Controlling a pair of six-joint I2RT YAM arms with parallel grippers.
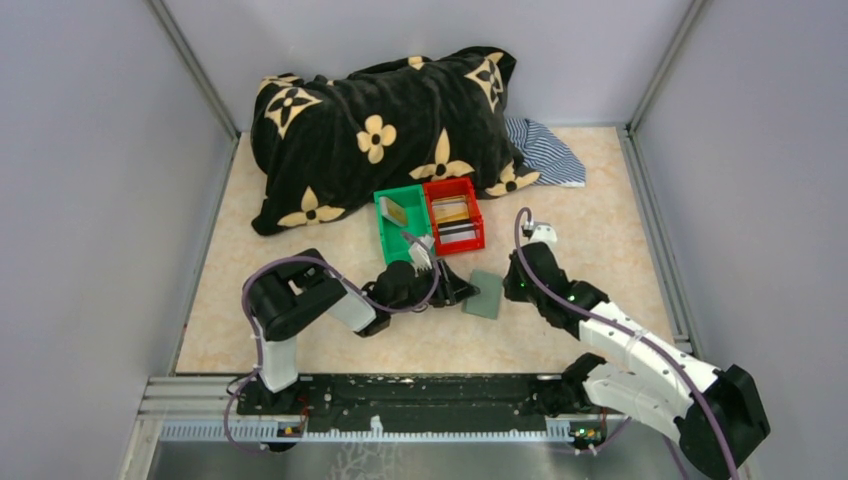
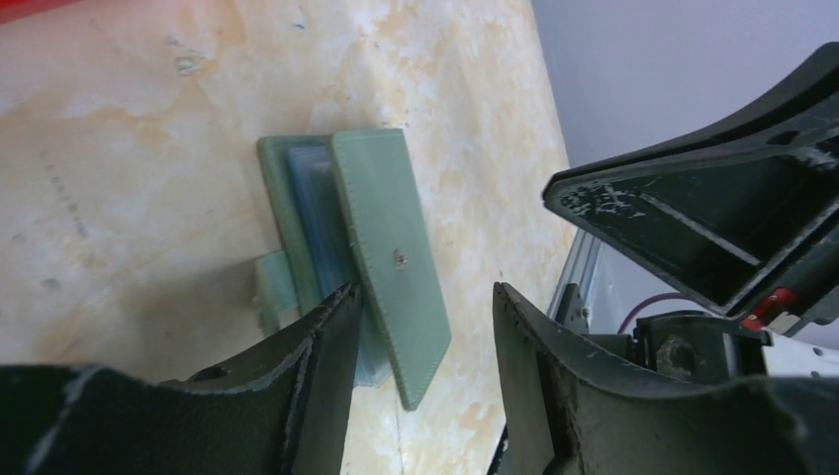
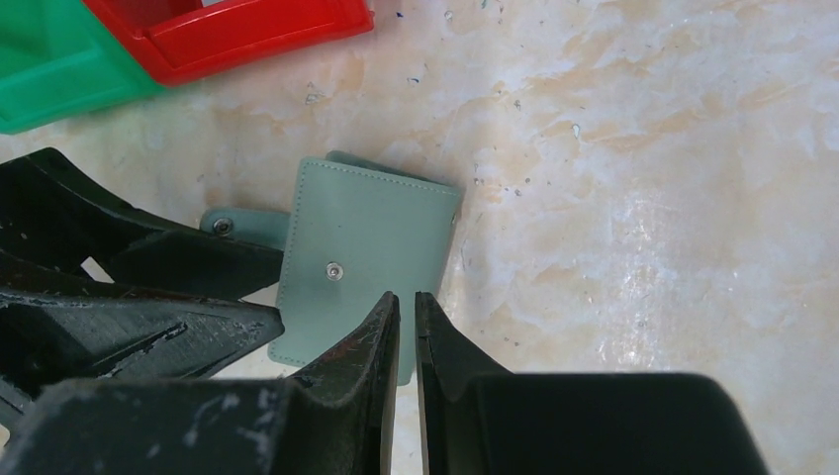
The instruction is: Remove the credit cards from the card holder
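Card holder (image 3: 366, 252) thin, light, flap floppy, probably slides; pinch free panel edge. Left gripper (image 2: 425, 297) spread just beside holder; right gripper (image 3: 406, 302) nearly pressed together over holder, nothing visible between.

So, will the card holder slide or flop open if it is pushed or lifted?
The card holder lies flat on the smooth table, so a push would probably slide it, not tip it. Its top panel stands ajar, so lifting one panel would likely swing it open.
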